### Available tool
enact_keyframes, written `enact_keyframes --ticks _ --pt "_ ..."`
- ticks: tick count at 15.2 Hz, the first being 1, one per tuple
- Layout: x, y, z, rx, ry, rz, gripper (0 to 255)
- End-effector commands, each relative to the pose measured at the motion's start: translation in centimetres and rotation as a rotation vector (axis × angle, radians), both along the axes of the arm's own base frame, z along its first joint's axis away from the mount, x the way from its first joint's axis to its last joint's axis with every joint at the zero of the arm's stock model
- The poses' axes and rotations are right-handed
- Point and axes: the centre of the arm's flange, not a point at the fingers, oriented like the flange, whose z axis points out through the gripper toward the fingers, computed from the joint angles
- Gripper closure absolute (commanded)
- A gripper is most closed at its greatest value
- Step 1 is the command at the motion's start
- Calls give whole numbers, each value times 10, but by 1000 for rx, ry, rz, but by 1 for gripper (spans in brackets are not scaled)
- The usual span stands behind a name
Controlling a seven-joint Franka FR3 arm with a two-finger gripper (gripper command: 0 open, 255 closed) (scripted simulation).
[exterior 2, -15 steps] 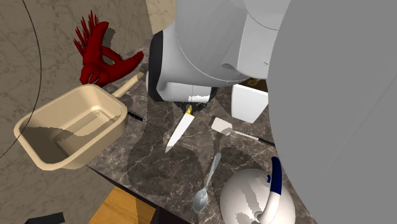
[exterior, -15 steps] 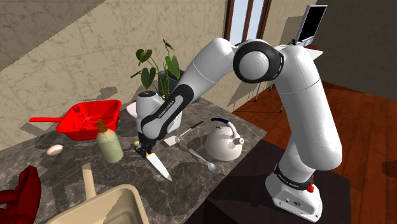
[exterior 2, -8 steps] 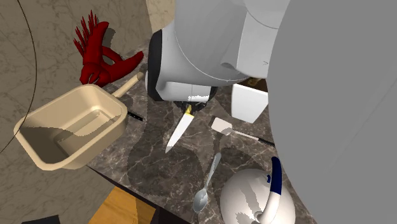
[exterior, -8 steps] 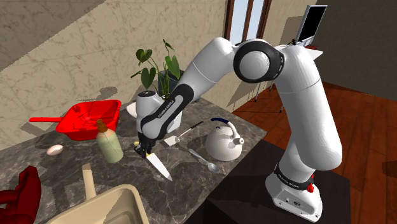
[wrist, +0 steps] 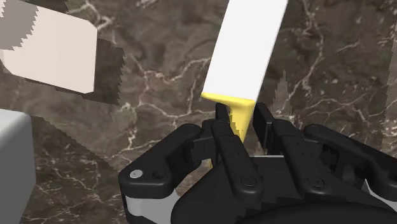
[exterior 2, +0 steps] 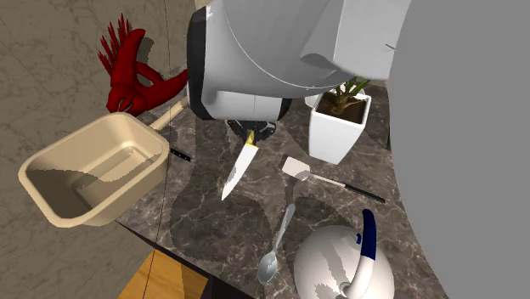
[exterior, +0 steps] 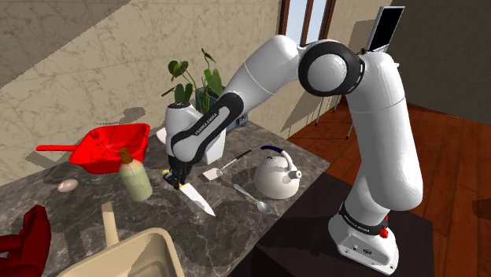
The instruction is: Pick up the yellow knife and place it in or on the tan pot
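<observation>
Dark marble counter (exterior: 228, 208) bears a tan pot (exterior 2: 110, 204); near it my black gripper (wrist: 240, 114) pinches the yellow handle of a white-bladed knife (wrist: 248, 51) slanting over the marble, likely light, rigid, slippery, safest held there.

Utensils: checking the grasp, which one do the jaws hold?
The yellow-handled knife, clasped by its handle; the spoon and the spatula lie untouched.
</observation>
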Motion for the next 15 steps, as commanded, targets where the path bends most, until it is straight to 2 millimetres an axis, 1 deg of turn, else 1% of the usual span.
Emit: enact_keyframes --ticks 1,15 --pt "0 -1 10 0 0 0 255" --pt "0 -1 84 0 0 0 255"
